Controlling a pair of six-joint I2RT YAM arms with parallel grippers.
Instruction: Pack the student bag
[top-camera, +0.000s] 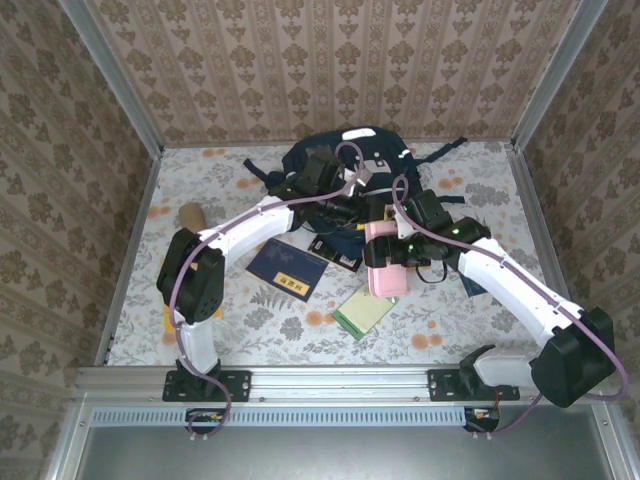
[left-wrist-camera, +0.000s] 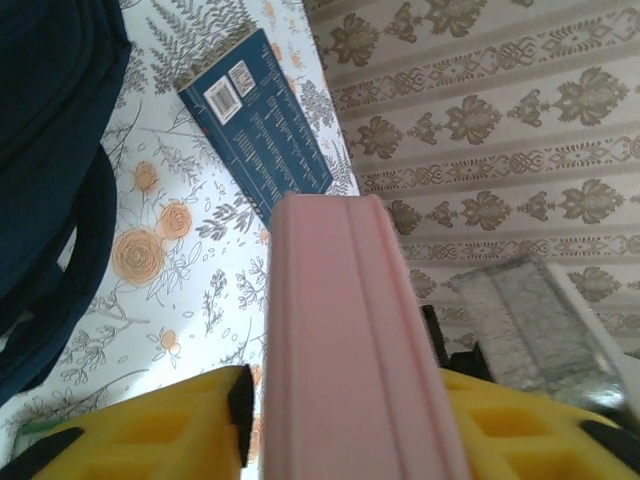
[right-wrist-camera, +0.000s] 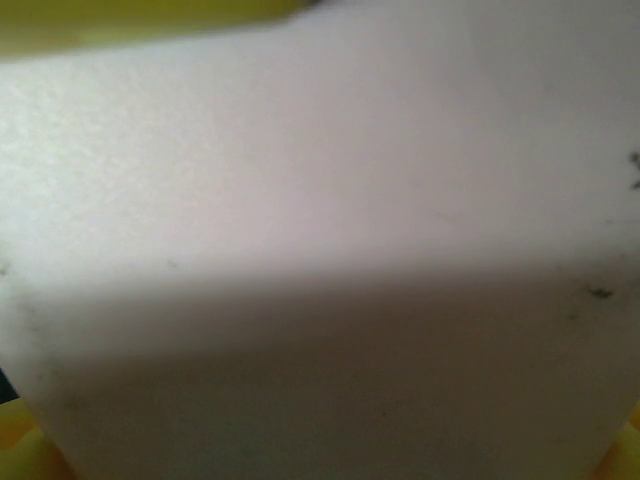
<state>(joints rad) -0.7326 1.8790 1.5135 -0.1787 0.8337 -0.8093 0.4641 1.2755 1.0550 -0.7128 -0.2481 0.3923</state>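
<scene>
— Where has it got to, from where you're standing?

— Mid-pack, I'd say. The student bag (top-camera: 300, 158) lies at the far side of the worktop (top-camera: 450, 330), near the back wall. Both arms are bunched just in front of it around 1 item, a pink case (top-camera: 383, 272).

— Who has it?

— The right gripper (top-camera: 402, 250) has it, jaws spread wide across the case's body. The left gripper (left-wrist-camera: 345, 430) has its 2 yellow fingers (left-wrist-camera: 150, 435) either side of the case's end, set fairly narrow. From its own camera there looks to be a sliver of gap on 1 side, so I cannot tell whether it is actually pinching.

— So a hand-over?

— That's my reading: the case is shared between the 2 ahead of going in. The next move calls for 1 firm grip and the other gripper letting go. Then the case needs turning end-on to the bag's opening, which I can't make out under the arms.

— Anything else waiting?

— A blue book (top-camera: 287, 268) and a green notebook (top-camera: 363, 312) lie flat on the worktop near the arms, not yet packed.
</scene>
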